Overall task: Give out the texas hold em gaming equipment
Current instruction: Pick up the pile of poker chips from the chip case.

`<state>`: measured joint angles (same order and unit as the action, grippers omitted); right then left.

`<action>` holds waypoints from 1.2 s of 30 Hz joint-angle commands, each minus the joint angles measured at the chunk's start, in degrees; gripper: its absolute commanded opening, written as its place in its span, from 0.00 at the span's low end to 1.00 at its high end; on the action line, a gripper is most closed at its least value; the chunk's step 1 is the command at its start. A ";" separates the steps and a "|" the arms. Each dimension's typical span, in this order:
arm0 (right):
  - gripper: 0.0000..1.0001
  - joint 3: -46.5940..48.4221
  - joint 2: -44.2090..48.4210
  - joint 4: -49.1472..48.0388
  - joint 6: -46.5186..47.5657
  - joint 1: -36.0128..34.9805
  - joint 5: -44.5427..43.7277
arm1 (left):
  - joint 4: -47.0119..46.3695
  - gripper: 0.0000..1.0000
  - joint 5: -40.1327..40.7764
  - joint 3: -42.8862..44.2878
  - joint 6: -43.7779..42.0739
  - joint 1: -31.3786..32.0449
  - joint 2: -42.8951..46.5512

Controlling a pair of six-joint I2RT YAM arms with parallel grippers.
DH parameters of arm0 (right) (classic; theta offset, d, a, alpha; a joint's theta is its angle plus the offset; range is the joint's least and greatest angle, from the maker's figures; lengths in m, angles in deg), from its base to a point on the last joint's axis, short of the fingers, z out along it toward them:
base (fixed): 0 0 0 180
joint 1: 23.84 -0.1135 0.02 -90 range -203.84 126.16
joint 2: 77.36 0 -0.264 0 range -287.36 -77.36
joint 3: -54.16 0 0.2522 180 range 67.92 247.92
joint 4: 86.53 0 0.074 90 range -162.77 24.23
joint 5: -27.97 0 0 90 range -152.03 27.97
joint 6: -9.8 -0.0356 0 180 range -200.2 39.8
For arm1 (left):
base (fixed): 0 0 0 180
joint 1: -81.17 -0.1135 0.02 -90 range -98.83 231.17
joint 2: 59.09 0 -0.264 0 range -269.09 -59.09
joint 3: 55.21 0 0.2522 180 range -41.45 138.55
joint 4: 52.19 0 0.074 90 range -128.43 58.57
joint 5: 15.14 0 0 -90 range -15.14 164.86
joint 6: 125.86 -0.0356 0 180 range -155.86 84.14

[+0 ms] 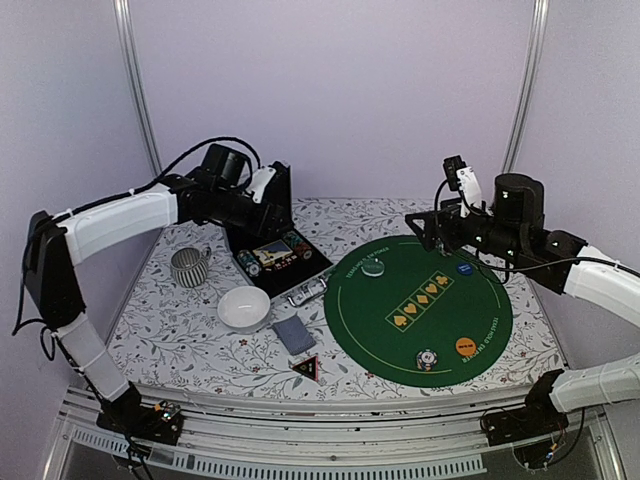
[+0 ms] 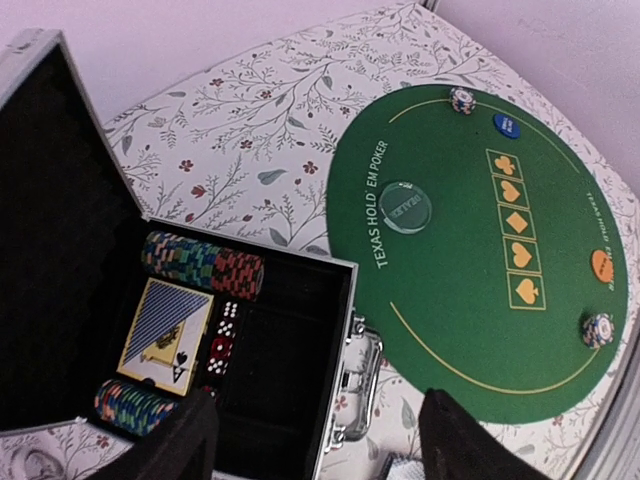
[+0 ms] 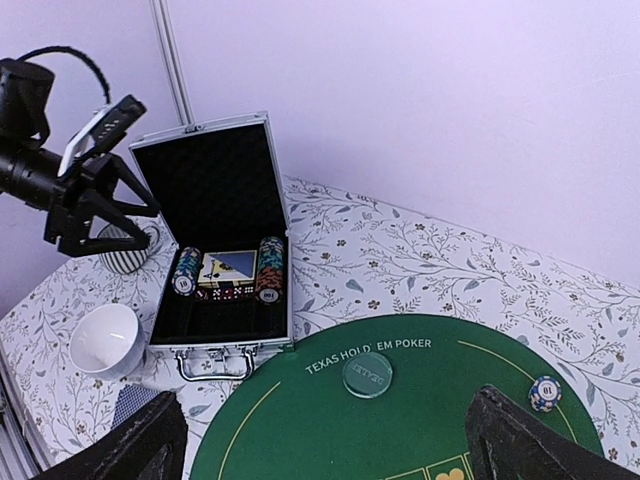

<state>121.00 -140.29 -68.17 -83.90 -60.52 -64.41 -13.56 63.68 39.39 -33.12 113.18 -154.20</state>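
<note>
Top view first: the left gripper hangs over the open case at the back left of the table, while the right gripper hovers above the far edge of the green mat. From up here, neither pair of fingers can be read. On the mat lie the clear dealer disc, the blue disc, the orange disc and a poker chip near the front. Off the mat, the playing cards sit stacked just beside the white bowl. The triangle is near the front edge and the grey mug stands further back.

Over to the left wrist: its fingers are spread wide with nothing between them. Below sits the case, holding chip rows, a deck and dice. A far chip rests at the mat's rim near the blue disc.

Right wrist now: its fingers are also wide apart and empty, above the mat. The dealer disc sits just under the lettering.
</note>
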 commanded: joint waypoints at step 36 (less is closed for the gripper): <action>0.99 -3.50 -1.49 -1.86 2.13 3.02 4.93 | 25.69 0.47 22.66 52.53 -7.61 5.52 -52.50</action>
<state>118.02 -141.36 -69.37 -81.63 -57.90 -59.95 7.83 87.39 89.57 -39.94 118.29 -204.25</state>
